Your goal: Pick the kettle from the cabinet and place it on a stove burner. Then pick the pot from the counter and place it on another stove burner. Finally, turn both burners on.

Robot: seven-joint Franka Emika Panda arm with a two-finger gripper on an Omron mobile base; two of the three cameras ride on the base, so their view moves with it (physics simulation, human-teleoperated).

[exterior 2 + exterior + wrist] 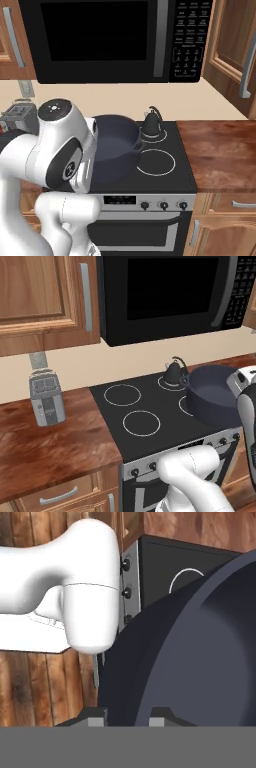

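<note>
Black microwave (170,296) upper centre, cream wall (125,363) behind, silver toaster (46,397) at left, wall outlet (38,360) above it, wood drawers (60,496) lower left

A small black cone-shaped kettle (174,374) with a tall arched handle stands upright on a back burner ring (170,383) of the black glass cooktop. Just beside it, at about four o'clock in the left base view, a wide dark blue-grey pot (212,395) sits upright and empty over the cooktop's right side, one small side handle facing the kettle.
</note>
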